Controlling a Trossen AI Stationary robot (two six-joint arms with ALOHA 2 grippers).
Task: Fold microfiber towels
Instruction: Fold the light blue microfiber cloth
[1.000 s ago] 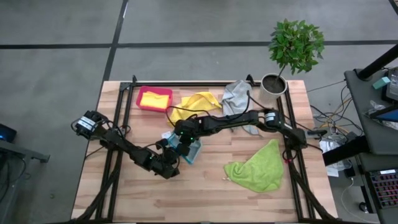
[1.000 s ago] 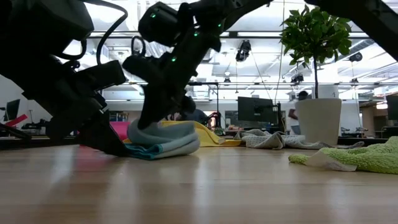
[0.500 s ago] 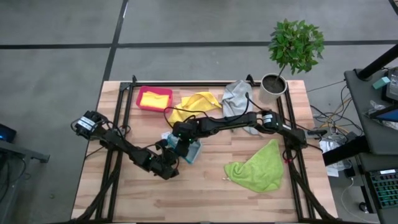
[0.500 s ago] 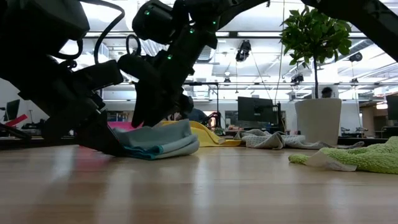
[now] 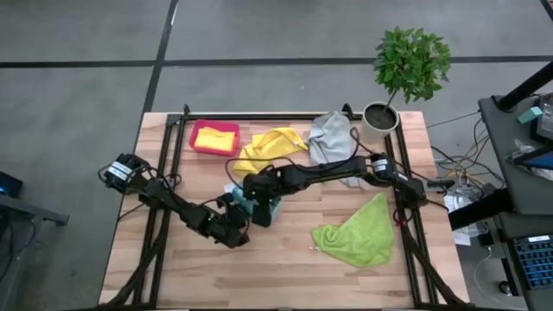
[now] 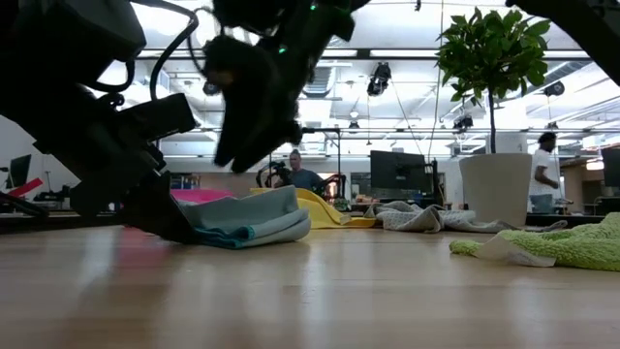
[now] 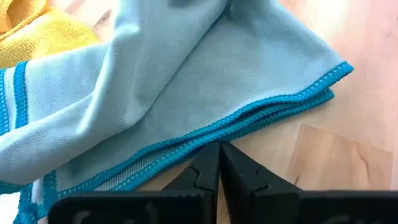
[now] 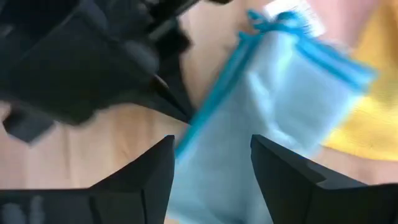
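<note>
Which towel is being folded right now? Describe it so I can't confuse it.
Near the table's centre, between both arms, lies the light blue towel, folded into a small wad. Unlike the yellow towel behind it, it has a darker teal stitched border.

Light blue towel [image 7: 186, 81]: soft matt cloth, fine weave, stitched teal edge. Table [image 5: 285, 276]: smooth wood planks, slight sheen.
</note>
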